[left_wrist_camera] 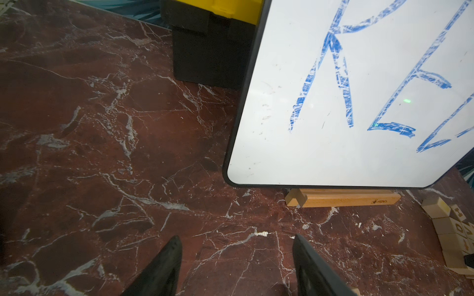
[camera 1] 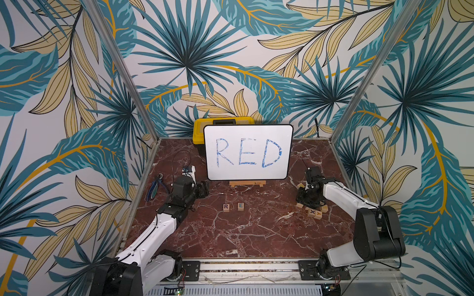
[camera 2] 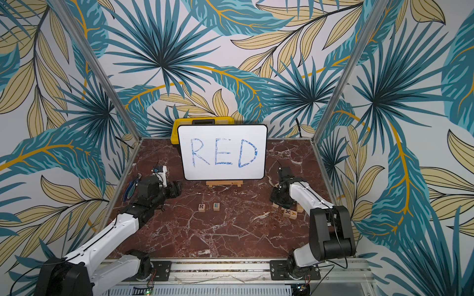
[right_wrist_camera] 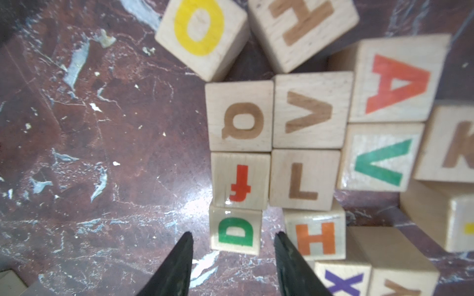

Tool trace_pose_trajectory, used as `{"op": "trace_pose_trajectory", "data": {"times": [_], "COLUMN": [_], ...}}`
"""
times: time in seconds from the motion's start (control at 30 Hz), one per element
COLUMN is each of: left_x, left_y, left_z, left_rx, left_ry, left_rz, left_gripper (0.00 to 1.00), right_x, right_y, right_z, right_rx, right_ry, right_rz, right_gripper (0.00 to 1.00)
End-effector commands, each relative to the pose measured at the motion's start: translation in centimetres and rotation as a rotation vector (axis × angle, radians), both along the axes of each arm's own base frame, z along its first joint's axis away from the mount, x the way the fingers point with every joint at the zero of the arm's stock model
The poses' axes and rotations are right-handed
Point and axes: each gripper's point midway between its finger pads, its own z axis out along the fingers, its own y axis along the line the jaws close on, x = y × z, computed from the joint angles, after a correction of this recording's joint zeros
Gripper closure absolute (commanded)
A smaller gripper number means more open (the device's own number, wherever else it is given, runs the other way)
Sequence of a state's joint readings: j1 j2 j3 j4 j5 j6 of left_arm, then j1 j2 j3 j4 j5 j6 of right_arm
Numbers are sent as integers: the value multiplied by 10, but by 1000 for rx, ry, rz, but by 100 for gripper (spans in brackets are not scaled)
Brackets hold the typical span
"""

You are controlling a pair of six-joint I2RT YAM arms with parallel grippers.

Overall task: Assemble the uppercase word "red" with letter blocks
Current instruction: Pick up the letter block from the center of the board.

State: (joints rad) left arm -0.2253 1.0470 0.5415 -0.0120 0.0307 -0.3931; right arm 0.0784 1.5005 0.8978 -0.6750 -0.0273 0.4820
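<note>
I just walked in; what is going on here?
The robot is spelling RED in blocks. The R block and E block sit side by side before the whiteboard. The open right gripper is poised at the green D block in the pile; the left gripper is open and empty.

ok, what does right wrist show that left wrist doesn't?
Right wrist only: the green D block sits at the tips of the open right gripper, with a jaw on either side and no contact visible. Neighbouring Q, V, L, H and A faces are readable.
Left wrist only: the whiteboard with blue R and E, its wooden stand, the yellow-and-black toolbox, and the open, empty left gripper.
Both: the marble tabletop and the spare block pile, which is small and cut off in left wrist.
</note>
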Motion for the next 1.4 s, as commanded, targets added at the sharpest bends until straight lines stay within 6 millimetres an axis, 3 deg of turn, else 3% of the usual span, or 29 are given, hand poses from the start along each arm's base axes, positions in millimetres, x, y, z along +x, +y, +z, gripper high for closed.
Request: {"op": "trace_pose_trajectory", "data": {"times": [0.0, 0.47, 0.77, 1.37], "left_x": [-1, -1, -2, -1], "left_y": [2, 3, 3, 5], "left_z": [3, 2, 3, 4], "left_rx": [-8, -9, -6, -6], "left_ry": [-16, -15, -20, -24], "left_rz": [3, 7, 11, 13], "left_gripper": [31, 31, 31, 31], "right_x": [-4, -4, 7, -4], "right_y": [-5, -7, -4, 1], "right_z": [2, 1, 18, -11], "right_rx": [-42, -102, -144, -109], "right_ry": [38, 106, 100, 160], "right_rz": [24, 101, 189, 81], "right_gripper": [47, 51, 53, 53]}}
